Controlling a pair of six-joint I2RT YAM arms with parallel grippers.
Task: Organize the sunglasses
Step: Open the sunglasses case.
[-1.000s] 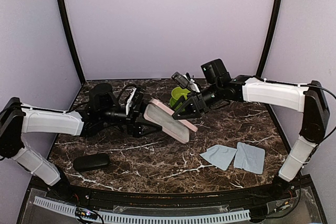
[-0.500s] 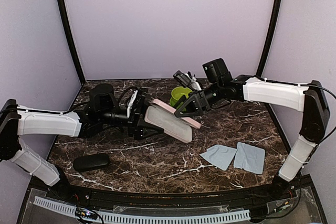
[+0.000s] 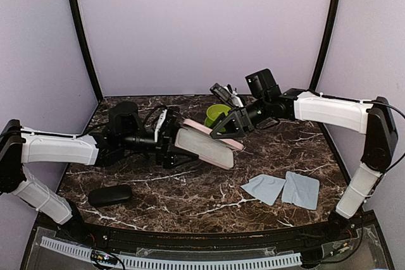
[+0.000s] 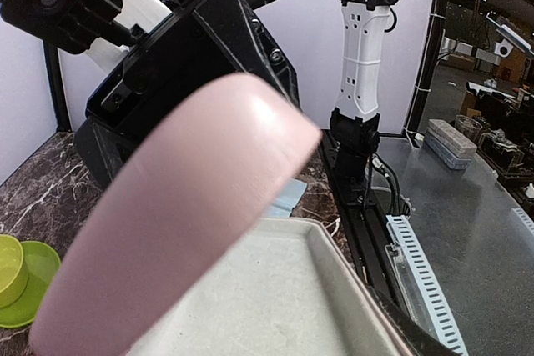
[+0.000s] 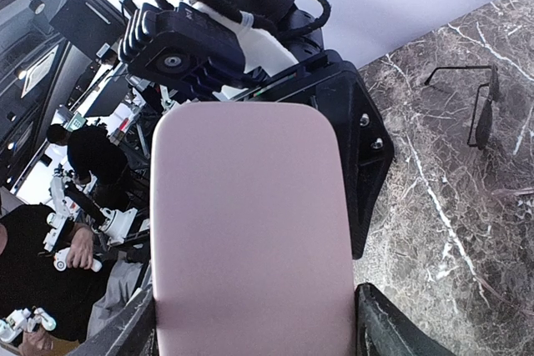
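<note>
Gripped case (image 3: 204,147) base in left gripper (image 3: 172,140) | lid (image 5: 250,231) in right gripper (image 3: 221,129) | saw sunglasses (image 5: 482,118) on tabletop (image 5: 450,206) beyond left gripper — likely nearer left arm (image 3: 60,148).

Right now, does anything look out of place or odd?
Only the pink case: it hangs open and tilted above the table, left fingers on its grey-lined half, right fingers on its lid. Nothing looks spilled.
</note>
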